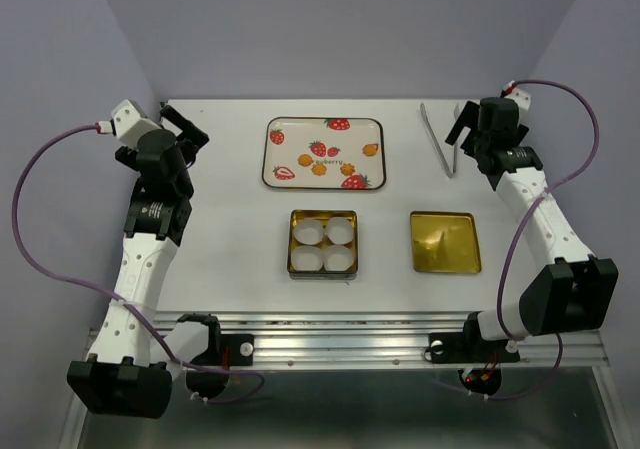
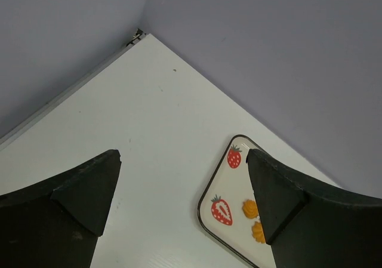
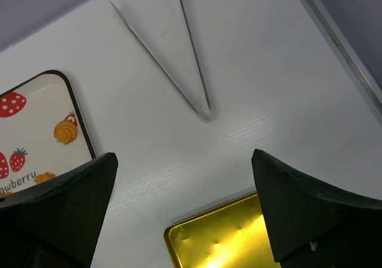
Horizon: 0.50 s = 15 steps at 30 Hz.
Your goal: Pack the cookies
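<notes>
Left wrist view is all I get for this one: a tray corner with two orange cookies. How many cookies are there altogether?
Observer: The top view shows four cookies, all lying on the strawberry tray.
Operator: Where would they be packed?
Observer: Nearer the arms than the tray sits an open gold tin holding four white paper cups, all empty.
Operator: Is there any tool for picking them up?
Observer: Yes, a pair of metal tongs lies on the table at its far right, with nothing touching it.
</notes>
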Tool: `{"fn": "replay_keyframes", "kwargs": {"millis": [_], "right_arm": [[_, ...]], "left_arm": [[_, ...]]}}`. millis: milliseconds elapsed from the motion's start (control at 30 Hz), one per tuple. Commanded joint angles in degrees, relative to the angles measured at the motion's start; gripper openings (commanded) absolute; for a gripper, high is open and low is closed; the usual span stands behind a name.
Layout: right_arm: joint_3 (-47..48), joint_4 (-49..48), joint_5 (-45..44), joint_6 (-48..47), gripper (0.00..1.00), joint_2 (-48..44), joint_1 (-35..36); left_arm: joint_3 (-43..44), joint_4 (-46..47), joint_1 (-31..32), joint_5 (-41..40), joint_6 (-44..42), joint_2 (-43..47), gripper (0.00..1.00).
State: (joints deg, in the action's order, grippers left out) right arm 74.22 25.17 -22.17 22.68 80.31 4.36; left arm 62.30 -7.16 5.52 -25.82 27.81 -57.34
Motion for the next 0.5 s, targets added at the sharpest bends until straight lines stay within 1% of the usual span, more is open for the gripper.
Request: {"fn": "replay_keyframes", "kwargs": {"millis": [0, 67, 133, 233, 333, 367, 433, 467], "right_arm": [[1.9, -5.5, -1.6, -1.6, 1.0, -0.3, 0.0], [0.6, -8.6, 0.0, -3.9, 1.0, -0.4, 0.0], [-0.7, -12.5, 4.0, -7.4, 1.0, 0.8, 0.0], [1.9, -12.5, 4.0, -9.8, 1.0, 4.5, 0.0], [5.9, -12.4, 6.4, -16.8, 1.0, 11.4, -0.5], [6.8, -12.4, 7.1, -19.9, 1.0, 15.0, -0.5], [9.6, -12.3, 7.0, -21.9, 1.0, 18.5, -1.0], [10.6, -12.3, 6.9, -23.5, 1.0, 21.8, -1.0]], "left_arm": [[1.9, 1.5, -0.2, -2.4, 0.8, 1.3, 0.99], [1.6, 2.1, -0.1, -2.6, 0.6, 1.2, 0.99], [1.3, 3.0, -0.2, -2.6, 0.6, 0.9, 0.99], [1.2, 3.6, -0.1, -2.5, 0.3, 0.1, 0.99], [0.7, 4.6, -0.1, -1.0, 0.3, -2.0, 0.99], [0.6, 4.8, -0.1, -0.3, 0.0, -2.6, 0.99], [0.7, 5.0, -0.1, 1.6, -0.9, -4.7, 0.99], [1.1, 4.9, -0.1, 2.0, -1.4, -5.4, 0.99]]}}
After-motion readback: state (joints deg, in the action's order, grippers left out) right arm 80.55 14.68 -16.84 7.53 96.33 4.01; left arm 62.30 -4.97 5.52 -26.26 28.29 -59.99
